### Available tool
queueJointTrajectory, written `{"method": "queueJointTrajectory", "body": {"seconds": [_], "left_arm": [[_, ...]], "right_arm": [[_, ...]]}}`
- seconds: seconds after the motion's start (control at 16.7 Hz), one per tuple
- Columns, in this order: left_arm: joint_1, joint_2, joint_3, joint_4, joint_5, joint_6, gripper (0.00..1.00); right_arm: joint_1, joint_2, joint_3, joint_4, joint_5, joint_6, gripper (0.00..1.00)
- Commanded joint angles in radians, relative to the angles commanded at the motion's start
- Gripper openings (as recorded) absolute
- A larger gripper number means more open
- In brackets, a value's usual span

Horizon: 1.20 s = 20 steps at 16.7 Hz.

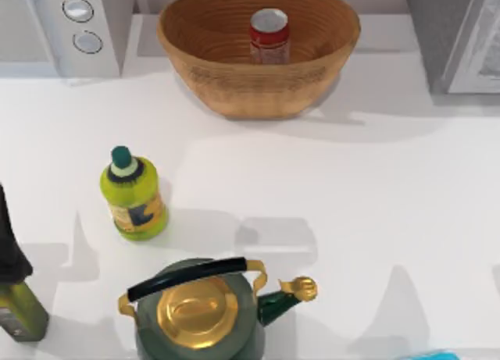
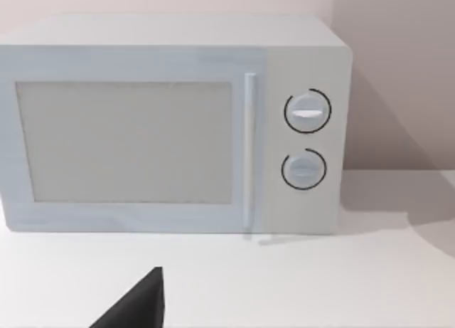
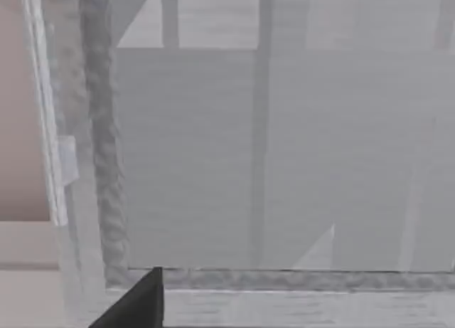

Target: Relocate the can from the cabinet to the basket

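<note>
White microwave oven [image 1: 58, 28]: far left corner of the tabletop [image 1: 375, 196], two round knobs stacked beside a vertical door handle, pale door panel. Yellow-green bottle [image 1: 134, 196]: dark green cap, dark label mark, upright on the left half, well apart from the microwave. Green kettle [image 1: 199, 313]: gold lid, black handle on gold brackets, gold-tipped spout toward the right, at the near edge just below the bottle. Olive-green bottle [image 1: 19, 309]: near left edge, partly cut off.
</note>
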Motion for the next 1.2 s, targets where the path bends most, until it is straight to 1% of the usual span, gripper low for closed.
{"method": "queueJointTrajectory", "body": {"seconds": [0.3,0.54,0.66,0.9,1.08,1.2], "left_arm": [[0.000,0.000,0.000,0.000,0.000,0.000,1.00],[0.000,0.000,0.000,0.000,0.000,0.000,1.00],[0.000,0.000,0.000,0.000,0.000,0.000,1.00],[0.000,0.000,0.000,0.000,0.000,0.000,1.00],[0.000,0.000,0.000,0.000,0.000,0.000,1.00],[0.000,0.000,0.000,0.000,0.000,0.000,1.00]], "right_arm": [[-0.264,0.405,0.093,0.307,-0.261,0.012,1.00],[-0.403,0.616,0.140,0.470,-0.400,0.016,1.00],[-0.437,0.664,0.151,0.509,-0.434,0.017,1.00],[-0.443,0.672,0.153,0.516,-0.439,0.017,1.00],[-0.439,0.668,0.161,0.502,-0.437,0.016,1.00],[-0.444,0.665,0.214,0.450,-0.442,0.014,1.00]]}}
